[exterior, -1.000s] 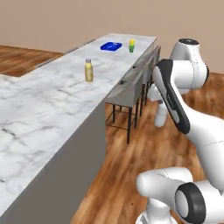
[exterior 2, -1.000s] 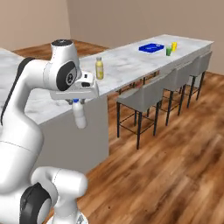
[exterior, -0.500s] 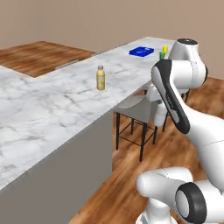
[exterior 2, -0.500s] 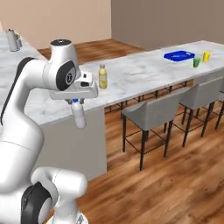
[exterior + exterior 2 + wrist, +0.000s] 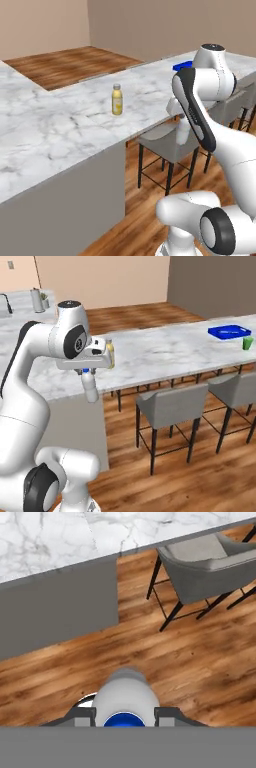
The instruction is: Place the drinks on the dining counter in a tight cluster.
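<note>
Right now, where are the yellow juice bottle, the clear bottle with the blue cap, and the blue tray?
yellow juice bottle point(image 5: 117, 102): left base view, on its yellow body.
clear bottle with blue cap point(image 5: 89, 388): right base view, on its clear body.
blue tray point(image 5: 229, 331): right base view, on its floor.

The stout yellow juice bottle with a pale cap stands upright on the long white marble dining counter, near its front edge. The blue tray lies far along the same counter, the small green cup just beside it. Grey stools stand under the overhanging edge. The clear bottle with a blue cap hangs below the gripper, off the counter's near end, above the wooden floor.
</note>
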